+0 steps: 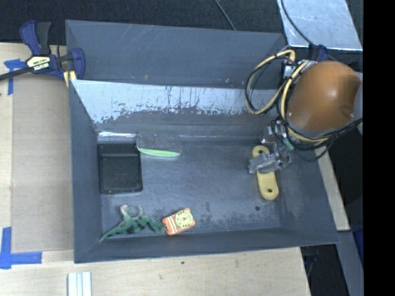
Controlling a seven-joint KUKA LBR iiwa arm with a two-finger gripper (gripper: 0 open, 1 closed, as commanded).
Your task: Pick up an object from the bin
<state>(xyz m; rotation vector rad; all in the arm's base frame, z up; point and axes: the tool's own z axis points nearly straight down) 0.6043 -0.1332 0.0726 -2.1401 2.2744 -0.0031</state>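
Pick not complete: the long yellow plastic piece with a rounded end (268, 187) seems to lie on the floor of the grey metal bin (210, 180), at its right side.
The gripper (266, 163) is over the far half of the piece; whether it is clenched on it cannot be told, and the lift is left to do.

A single camera looks down on the rectangular grey metal bin (185, 54) from above and a little to one side, near enough that the bin spans most of the frame (its far wall runs along the top, its near rim along the bottom). The robot arm (321, 97), capped by a rounded orange cover, enters from the right.
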